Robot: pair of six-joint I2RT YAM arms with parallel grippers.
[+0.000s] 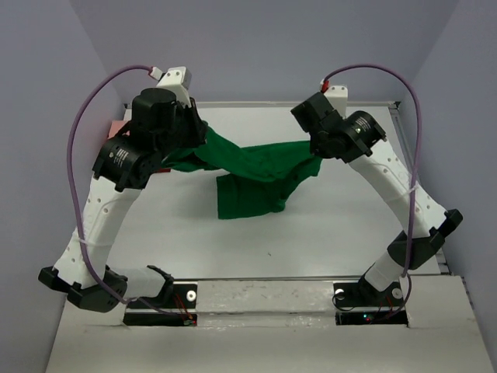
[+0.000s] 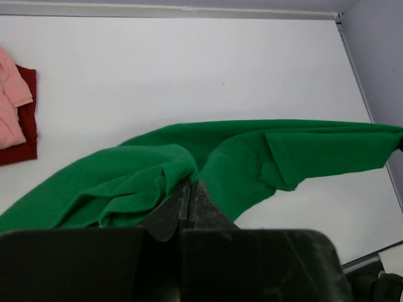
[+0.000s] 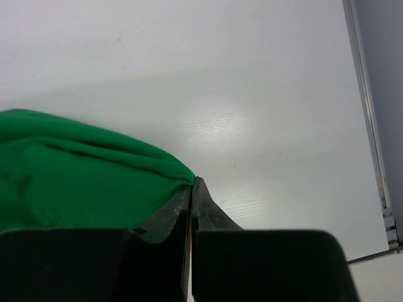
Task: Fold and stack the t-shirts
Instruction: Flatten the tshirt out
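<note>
Grippers both clenched: left gripper (image 2: 190, 185) and right gripper (image 3: 192, 182) each pinch the green t-shirt (image 1: 256, 167), which is slung between them over the table (image 1: 334, 233). Far left, the salmon pink t-shirt (image 2: 9, 94) overlaps the dark red t-shirt (image 2: 24, 129).

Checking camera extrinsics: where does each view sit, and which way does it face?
Top external: fixed above and behind the arm bases, facing down over the table; both arms show, green t-shirt strung between them.
Left wrist: on the left arm, facing down past the left gripper, shut on the green t-shirt; pink t-shirt and dark red t-shirt at left.
Right wrist: on the right arm, facing down past the right gripper, shut on the shirt's edge, toward the table's right rim.
Shared: all three see the green t-shirt.
</note>
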